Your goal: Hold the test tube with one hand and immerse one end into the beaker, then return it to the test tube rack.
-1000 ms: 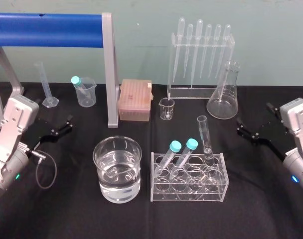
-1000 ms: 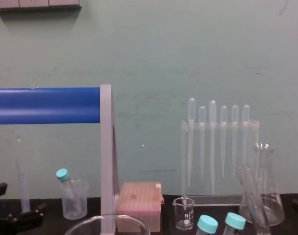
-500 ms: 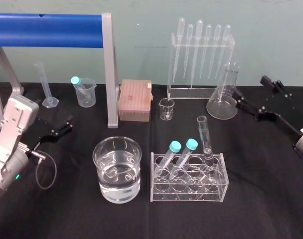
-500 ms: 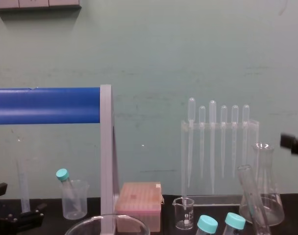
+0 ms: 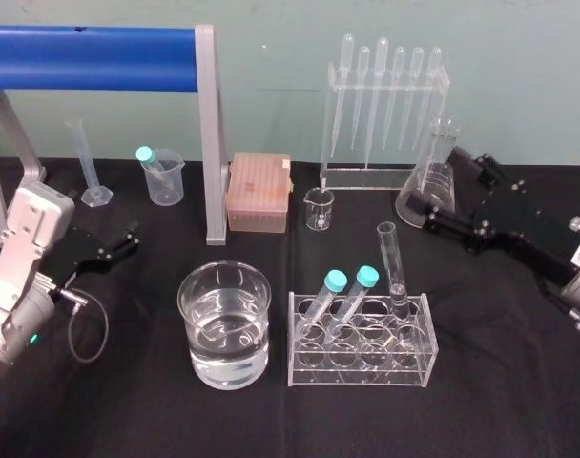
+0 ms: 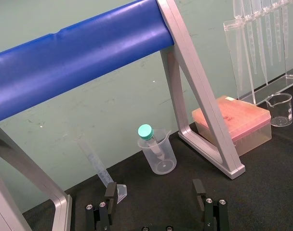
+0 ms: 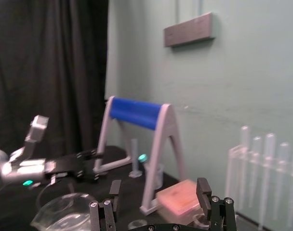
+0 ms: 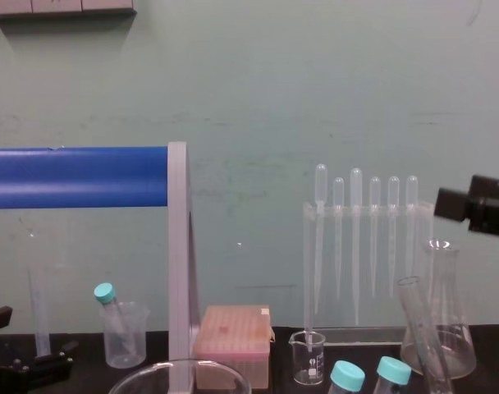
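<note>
Your tube (image 5: 393, 267) stood in the far right cell of the rack (image 5: 404, 367), not yet lifted. Its long axis ran close to upright, with the open rim tipped a little to the left, and the chest view agreed on that lean. Two capped tubes (image 5: 342, 296) leaned in the cells just to its left. The beaker (image 5: 225, 320), partly filled with clear liquid, sat on the surface (image 5: 519, 382) just left of the rack.

Your right gripper (image 5: 435, 179) was clearly the nearer of the two. It hung above the surface, right of the tube and farther back, in front of the flask (image 5: 444, 135). Its fingers (image 7: 203, 187) were spread apart and held nothing. From them the tube lay to the left, nearer and lower. By my reading, you needed to come in from the right and close across the glass above the rack, square to that slight lean.

Your left gripper (image 5: 128, 239) sat low at the left, well apart from the rack with the beaker between. Its fingers (image 6: 198, 190) were likewise spread and empty.
</note>
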